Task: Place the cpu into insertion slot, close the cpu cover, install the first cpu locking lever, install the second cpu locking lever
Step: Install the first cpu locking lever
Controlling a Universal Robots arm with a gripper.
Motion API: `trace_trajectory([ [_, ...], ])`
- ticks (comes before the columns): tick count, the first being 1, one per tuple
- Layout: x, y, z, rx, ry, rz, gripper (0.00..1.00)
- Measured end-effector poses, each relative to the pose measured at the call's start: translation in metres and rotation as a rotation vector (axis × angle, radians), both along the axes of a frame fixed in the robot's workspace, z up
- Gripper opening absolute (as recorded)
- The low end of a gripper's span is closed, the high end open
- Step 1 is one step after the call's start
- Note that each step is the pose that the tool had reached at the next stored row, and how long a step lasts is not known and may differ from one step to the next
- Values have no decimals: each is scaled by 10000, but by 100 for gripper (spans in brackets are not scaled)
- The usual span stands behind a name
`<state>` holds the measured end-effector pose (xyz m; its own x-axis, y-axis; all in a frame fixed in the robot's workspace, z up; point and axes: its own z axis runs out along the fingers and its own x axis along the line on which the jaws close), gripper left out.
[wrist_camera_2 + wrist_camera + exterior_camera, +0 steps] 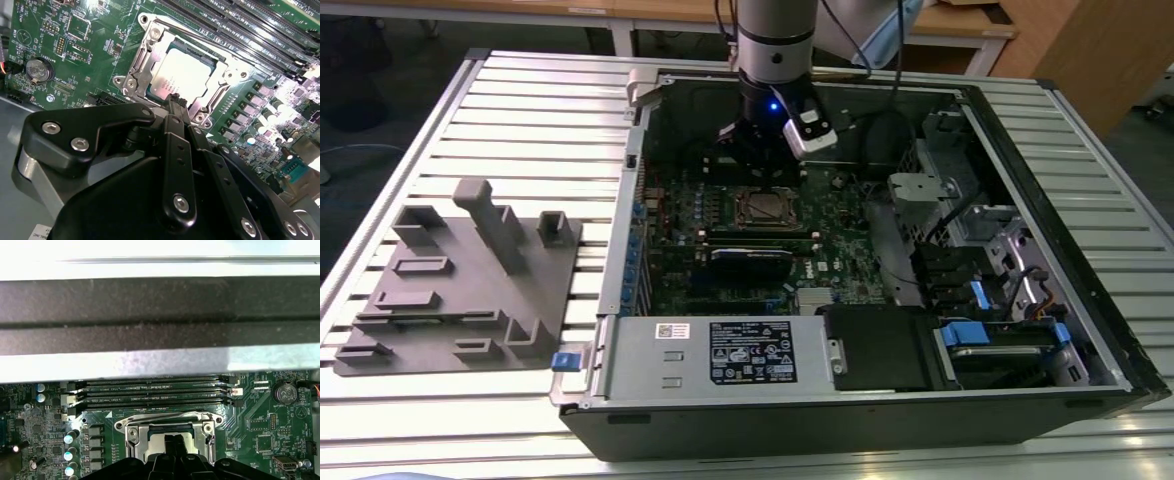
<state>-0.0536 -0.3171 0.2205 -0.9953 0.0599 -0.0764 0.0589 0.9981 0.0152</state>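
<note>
cpu (pixel 187 80) seated under cpu cover (pixel 142 65), markings seemingly illegible, gripper (pixel 176 102) above

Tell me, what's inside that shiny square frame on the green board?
The cpu lies inside the cover, its grey top showing through the cut-out. The gripper hides its near edge, and the slot beneath is covered.
</note>
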Motion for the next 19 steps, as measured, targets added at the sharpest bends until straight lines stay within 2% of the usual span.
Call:
trace_trajectory([
  [8, 3, 0, 10, 1, -1, 0, 11],
  [14, 51, -5, 11, -2, 0, -1, 11],
  [16, 55, -24, 11, -2, 0, -1, 11],
  [19, 57, -81, 11, 0, 1, 0, 11],
])
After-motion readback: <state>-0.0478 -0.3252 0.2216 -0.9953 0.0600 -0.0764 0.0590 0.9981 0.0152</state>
